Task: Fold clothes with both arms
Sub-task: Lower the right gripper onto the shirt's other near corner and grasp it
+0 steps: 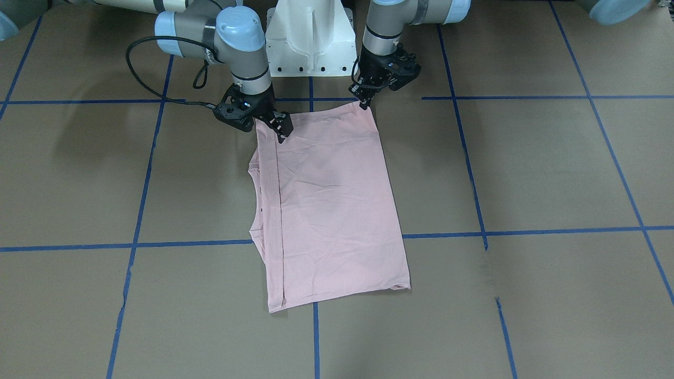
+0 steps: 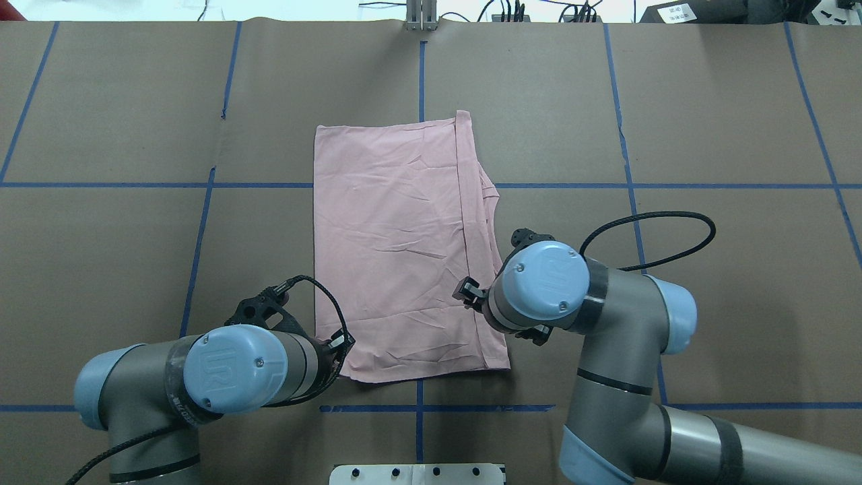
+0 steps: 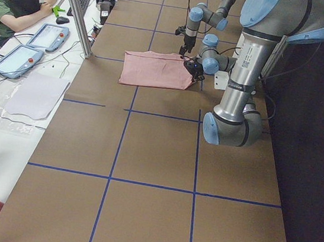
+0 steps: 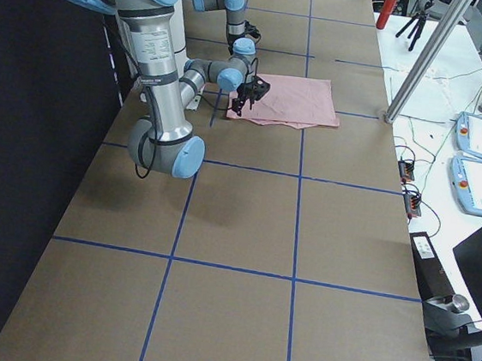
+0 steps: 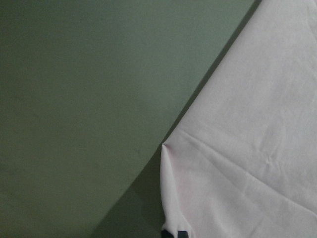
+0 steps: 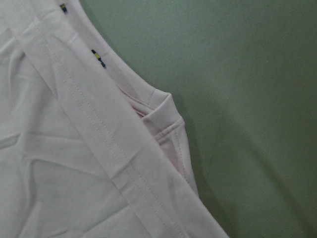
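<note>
Looking at the pink shirt [image 2: 397, 249], I see it lying flat on the table [image 2: 135, 135] just ahead of the robot base [image 2: 417, 475], folded lengthwise. My left gripper [image 1: 363, 102] is pinched on the shirt's near corner. In the wrist view the fabric puckers up toward it, so I judge it ready to lift that edge. My right gripper [image 1: 281, 131] is down by the folded hem at the other near corner, and it is wide open
</note>
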Action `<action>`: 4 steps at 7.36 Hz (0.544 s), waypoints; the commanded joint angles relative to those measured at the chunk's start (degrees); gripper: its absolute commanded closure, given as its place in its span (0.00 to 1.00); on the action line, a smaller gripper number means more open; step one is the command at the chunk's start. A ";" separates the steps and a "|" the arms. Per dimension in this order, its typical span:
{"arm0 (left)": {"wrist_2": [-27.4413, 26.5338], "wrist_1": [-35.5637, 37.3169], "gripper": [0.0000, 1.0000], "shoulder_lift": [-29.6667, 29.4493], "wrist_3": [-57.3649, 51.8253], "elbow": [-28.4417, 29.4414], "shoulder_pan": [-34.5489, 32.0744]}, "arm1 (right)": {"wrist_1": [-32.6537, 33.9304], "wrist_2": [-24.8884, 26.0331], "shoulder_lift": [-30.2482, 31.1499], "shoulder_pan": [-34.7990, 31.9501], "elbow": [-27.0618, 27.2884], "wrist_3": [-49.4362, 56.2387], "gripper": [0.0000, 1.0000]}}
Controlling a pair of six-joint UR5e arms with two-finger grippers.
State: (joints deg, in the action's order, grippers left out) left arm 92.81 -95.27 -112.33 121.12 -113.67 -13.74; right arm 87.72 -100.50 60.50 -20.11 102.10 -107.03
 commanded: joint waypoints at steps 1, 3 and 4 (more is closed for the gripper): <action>0.00 0.00 1.00 0.10 0.08 0.02 -0.06 | 0.34 0.04 -0.38 1.38 -0.76 -1.69 0.00; 0.09 0.00 1.00 0.10 0.09 0.02 -0.05 | 2.36 0.04 -0.38 2.53 -0.76 -2.13 0.00; 0.09 0.00 1.00 0.10 0.00 0.02 -0.06 | 2.37 0.04 -0.29 3.14 -0.85 -2.13 0.00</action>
State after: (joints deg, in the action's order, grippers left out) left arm 92.89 -95.27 -112.24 121.18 -113.65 -13.77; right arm 89.64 -100.46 60.14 -17.69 101.31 -109.07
